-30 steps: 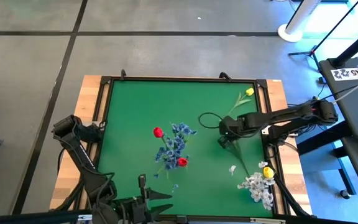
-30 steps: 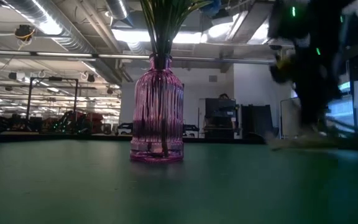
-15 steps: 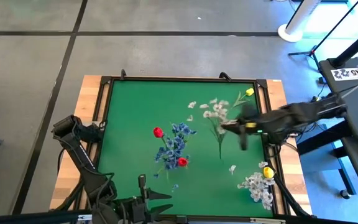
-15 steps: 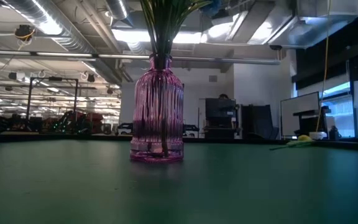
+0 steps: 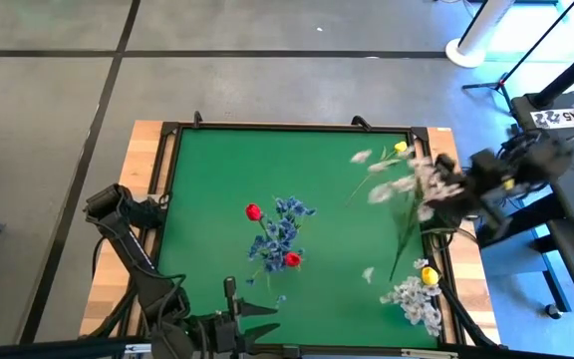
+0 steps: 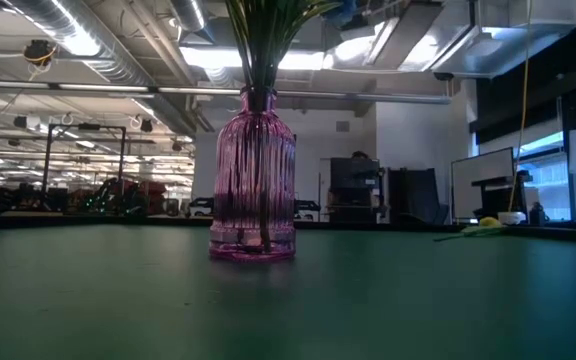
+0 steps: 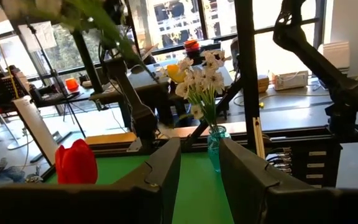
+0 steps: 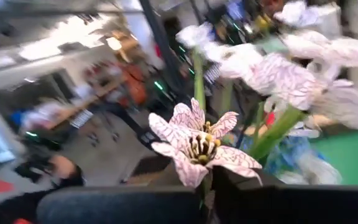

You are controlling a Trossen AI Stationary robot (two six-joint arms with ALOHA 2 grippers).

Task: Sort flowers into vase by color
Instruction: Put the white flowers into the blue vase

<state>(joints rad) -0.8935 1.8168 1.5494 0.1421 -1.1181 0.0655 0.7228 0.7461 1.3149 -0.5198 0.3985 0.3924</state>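
My right gripper [image 5: 448, 195] is over the table's right edge, shut on a spray of whitish blossoms [image 5: 397, 184] with a long green stem [image 5: 399, 249]. The blossoms fill the right wrist view [image 8: 197, 146]. A purple ribbed vase [image 6: 253, 175] at the table's middle holds red tulips and blue blossoms [image 5: 279, 234]. A teal vase [image 7: 215, 140] at the near right corner holds whitish blossoms and a yellow tulip [image 5: 414, 294]. One yellow tulip [image 5: 399, 148] lies at the far right. My left gripper [image 7: 199, 168] is open and empty at the near edge. My right gripper pinches the spray's green stem between its two fingers, just below the blossoms [image 8: 202, 182]; a blossom in front hides the exact spot. The blossoms point toward the far edge, and the stem's free end [image 5: 395, 267] trails toward the near edge. The spray shows blurred.
A loose whitish blossom [image 5: 367, 273] lies on the green mat near the teal vase. The mat has a black raised frame [image 5: 167, 199]. Desks, monitors and stands fill the room beyond the table.
My right gripper has risen from the mat with the whitish spray and swung toward the table's right edge. The spray has been lifted off the mat and carried along, its blossoms now toward the far right corner.
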